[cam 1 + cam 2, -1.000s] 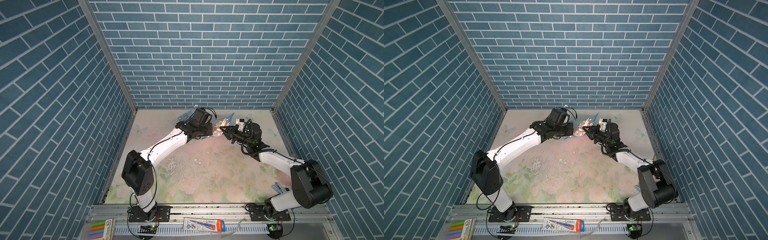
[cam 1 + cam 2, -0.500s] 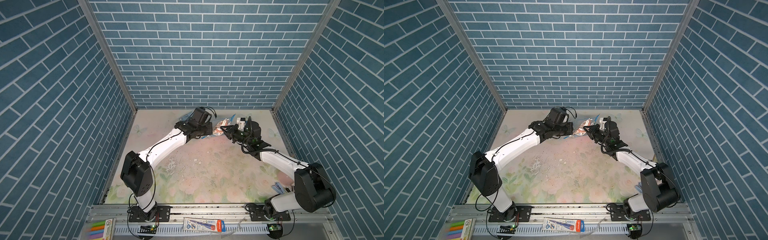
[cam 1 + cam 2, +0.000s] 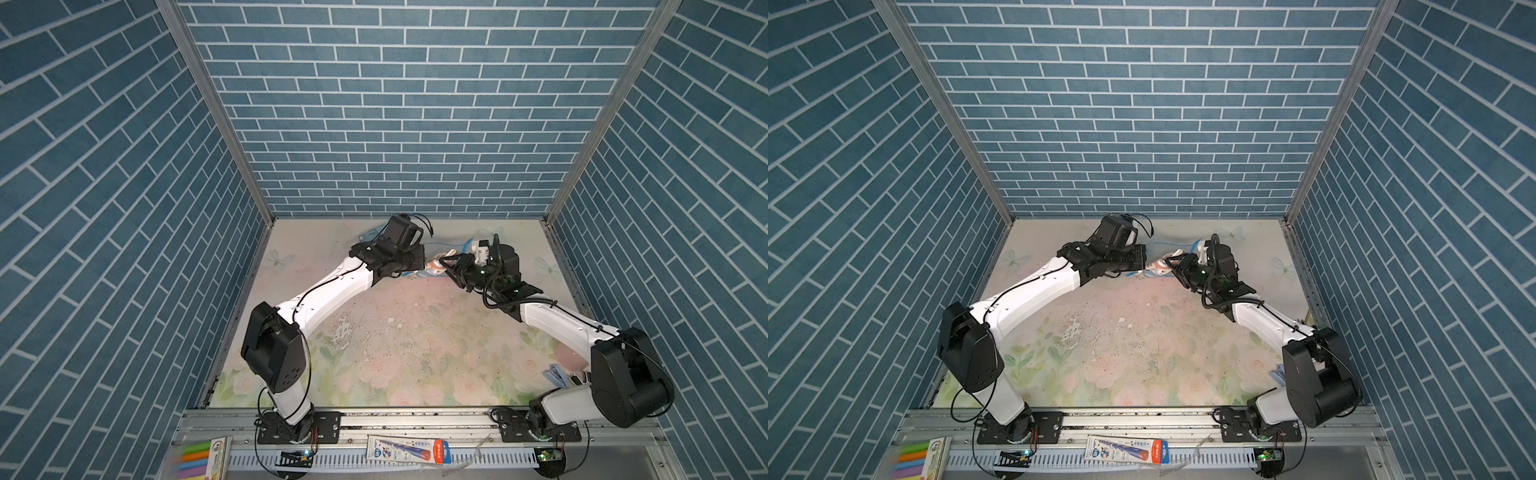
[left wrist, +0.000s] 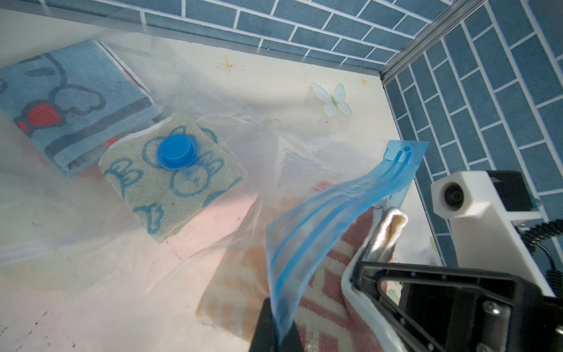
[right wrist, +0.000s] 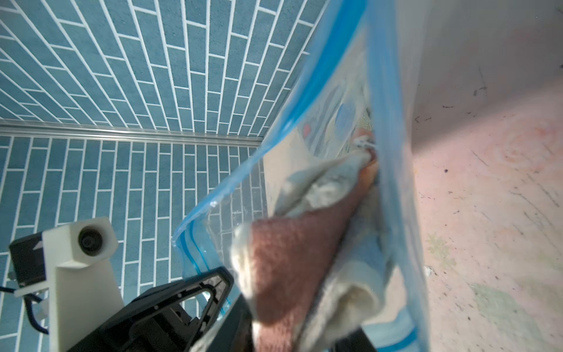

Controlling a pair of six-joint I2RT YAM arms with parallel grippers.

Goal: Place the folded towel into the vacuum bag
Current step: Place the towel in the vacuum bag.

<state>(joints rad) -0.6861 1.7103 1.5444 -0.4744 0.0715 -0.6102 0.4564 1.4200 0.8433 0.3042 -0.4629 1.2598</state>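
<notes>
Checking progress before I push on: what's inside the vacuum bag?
Through the vacuum bag: a folded blue towel and a beige bunny-print towel under the valve cap. The pink towel is partly in at the mouth; anything beneath the towels is covered.

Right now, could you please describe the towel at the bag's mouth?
Near the brick back wall lies a clear plastic vacuum bag. At its blue zip strip sits the pink terry towel; deeper inside lie a blue towel and a beige towel.
</notes>
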